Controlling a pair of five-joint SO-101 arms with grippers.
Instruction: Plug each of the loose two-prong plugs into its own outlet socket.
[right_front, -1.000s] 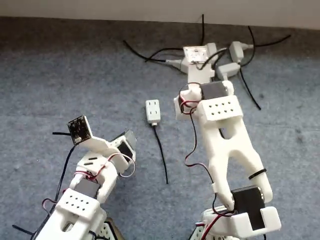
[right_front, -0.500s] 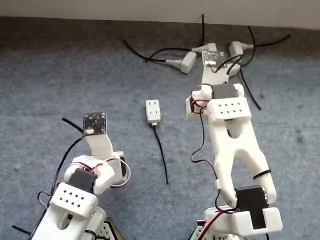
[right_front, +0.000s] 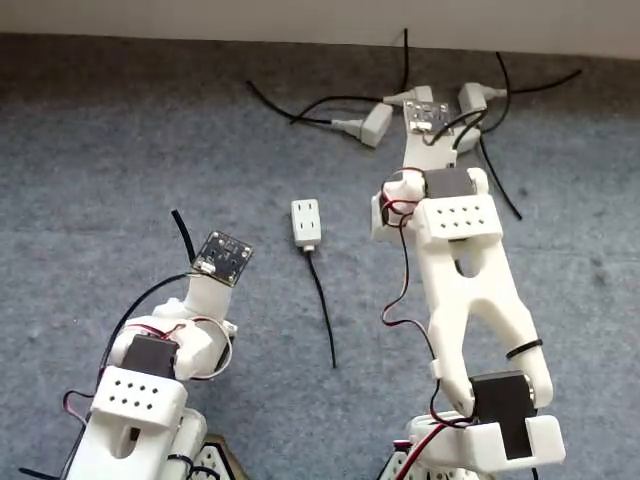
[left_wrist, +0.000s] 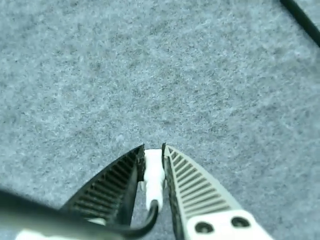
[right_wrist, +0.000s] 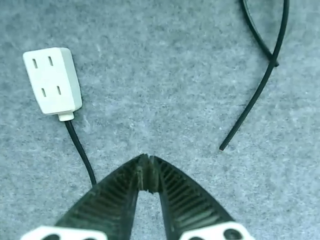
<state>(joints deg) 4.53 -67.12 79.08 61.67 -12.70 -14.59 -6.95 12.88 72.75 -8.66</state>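
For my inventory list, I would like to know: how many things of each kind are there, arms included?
Arms: 2
Outlet block: 1
Plugs: 4 (1 in the left gripper, 3 lying far back; the arm there may hide more)
Total: 7

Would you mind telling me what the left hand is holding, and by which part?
A white plug, pinched across its body by the left hand; its black cord trails back.

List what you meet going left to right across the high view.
In order: one arm → outlet socket → loose plug → other arm, stretched far toward the plugs.
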